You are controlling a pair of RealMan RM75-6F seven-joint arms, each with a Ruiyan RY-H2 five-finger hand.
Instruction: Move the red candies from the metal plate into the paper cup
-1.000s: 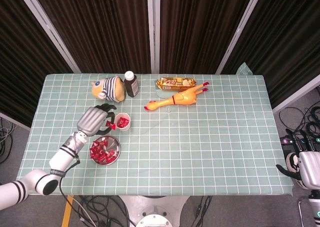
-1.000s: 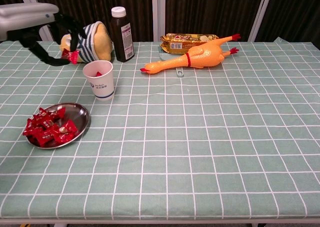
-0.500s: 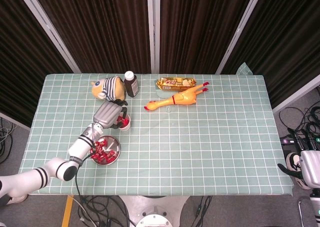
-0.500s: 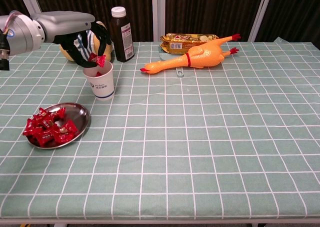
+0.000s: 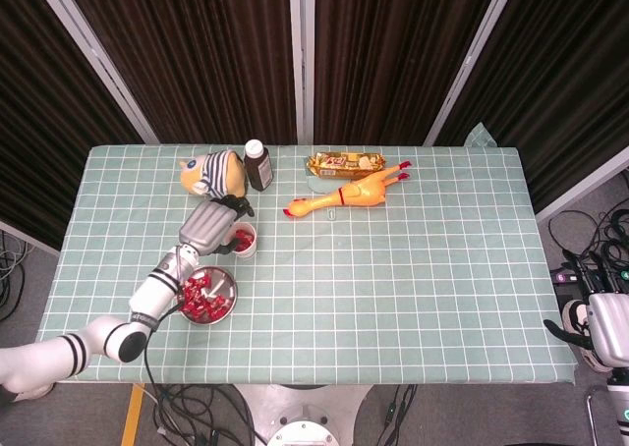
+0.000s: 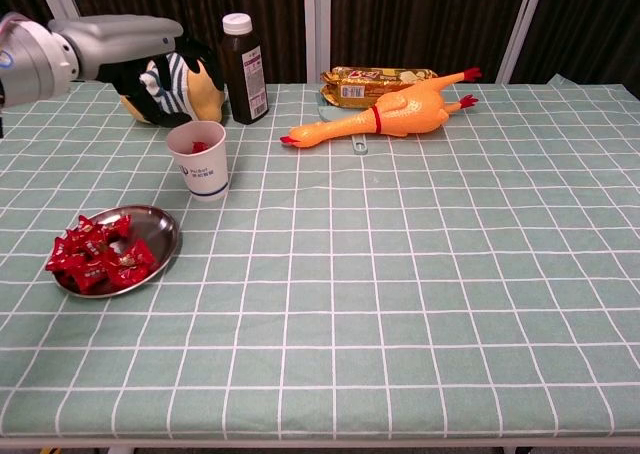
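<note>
Though a few red wrappers already show inside the paper cup [image 6: 198, 161], most of the red candies [image 6: 96, 257] lie heaped on the left half of the metal plate [image 6: 160, 232], near the table's [image 6: 420, 294] left edge and just in front of the cup. The left hand [image 5: 218, 226] hovers over the cup; its dark fingers [image 6: 195, 74] hang spread above and behind the rim with nothing visible between them, so it reads as empty and open. The right hand [image 5: 598, 334] sits off the table's right end, and whether its fingers are curled or apart cannot be told.

The candies look like small foil-wrapped pieces: light, crinkly and probably slippery, with twisted ends that stick up from the pile. A pinch on one upstanding wrapper end, or across the narrow body of a piece lying on top, seems the surest hold; digging into the heap may drag neighbours out or skid the shallow plate. The cup is thin paper and light, so a knock on its rim could tip it.

Beyond the cup stand a striped plush toy [image 5: 211, 174] and a dark bottle [image 6: 243, 68], with a rubber chicken [image 6: 395, 112] further right.
</note>
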